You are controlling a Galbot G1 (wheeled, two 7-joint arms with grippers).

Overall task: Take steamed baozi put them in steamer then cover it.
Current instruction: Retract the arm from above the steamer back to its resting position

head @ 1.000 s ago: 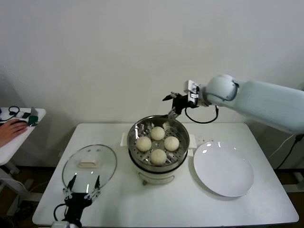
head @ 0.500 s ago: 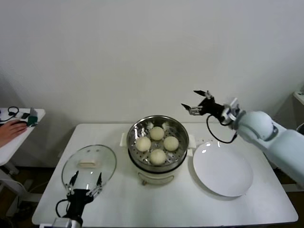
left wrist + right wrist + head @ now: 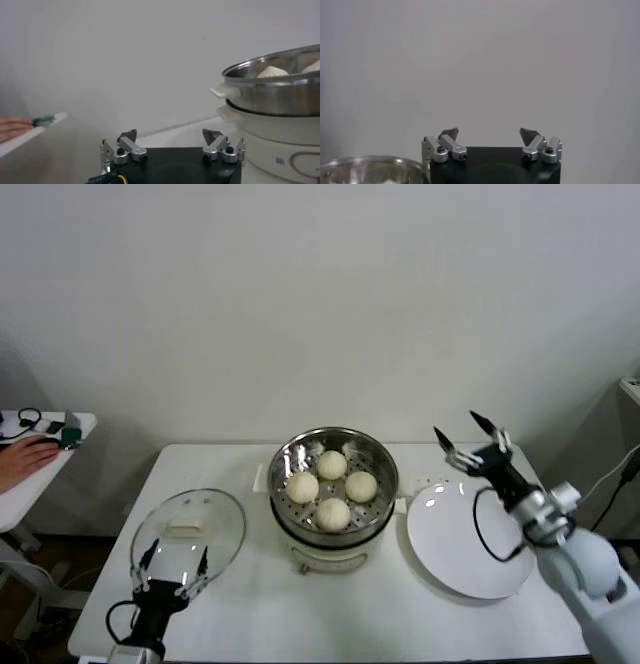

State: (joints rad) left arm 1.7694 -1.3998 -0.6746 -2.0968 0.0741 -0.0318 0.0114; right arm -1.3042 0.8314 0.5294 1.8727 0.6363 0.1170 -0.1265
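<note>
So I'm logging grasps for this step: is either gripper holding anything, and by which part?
Nothing is held. The right gripper is open above the plate; the left gripper is open by the cover.

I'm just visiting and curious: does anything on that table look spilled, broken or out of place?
Nothing stands out. Four baozi sit neatly in the steamer, the glass lid lies flat beside it, not yet on, and the white plate is bare. Both hands, left and right, are open.

Looking like a bare test room or lab rather than a home kitchen: plain white wall (image 3: 300, 294) backing a white table (image 3: 350, 614), cabling trailing at the right edge, a side desk (image 3: 40, 454) holding small gear.
</note>
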